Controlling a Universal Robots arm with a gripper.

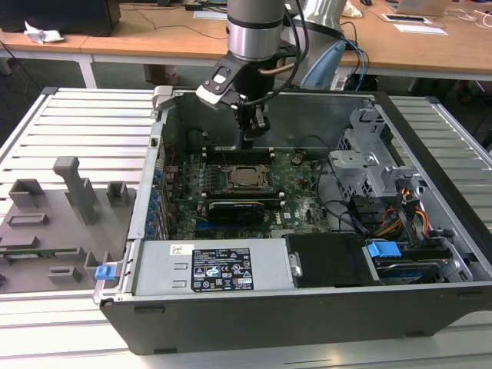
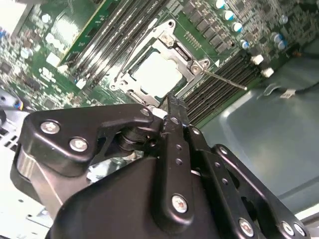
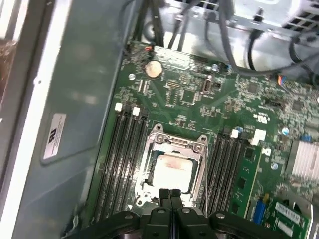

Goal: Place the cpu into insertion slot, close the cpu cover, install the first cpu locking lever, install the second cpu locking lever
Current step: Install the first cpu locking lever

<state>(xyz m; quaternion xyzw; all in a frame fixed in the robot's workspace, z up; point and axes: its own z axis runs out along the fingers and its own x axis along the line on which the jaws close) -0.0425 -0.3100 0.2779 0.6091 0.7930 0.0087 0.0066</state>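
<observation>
The cpu [image 1: 247,176] lies in its socket on the green motherboard [image 1: 300,188], its silvery-tan top [image 3: 172,170] facing up. The cpu cover [image 3: 175,144] is down around the chip as a metal frame [image 2: 188,63]. A thin locking lever [image 2: 225,80] sticks out from one socket corner over the memory slots. My gripper [image 1: 250,141] hangs just above the socket's edge on the side of the case's back wall. Its black fingertips [image 3: 164,193] are pressed together, shut on nothing. In the second wrist view the gripper [image 2: 172,99] points at the socket's rim.
The motherboard sits inside an open computer case [image 1: 254,300]. A long black card [image 1: 240,207] lies just in front of the socket, and memory slots [image 3: 121,154] flank it. A grey drive cage [image 1: 369,157] and cable bundles [image 1: 400,215] stand at the exterior view's right. Grey fixtures [image 1: 69,192] rest outside, left.
</observation>
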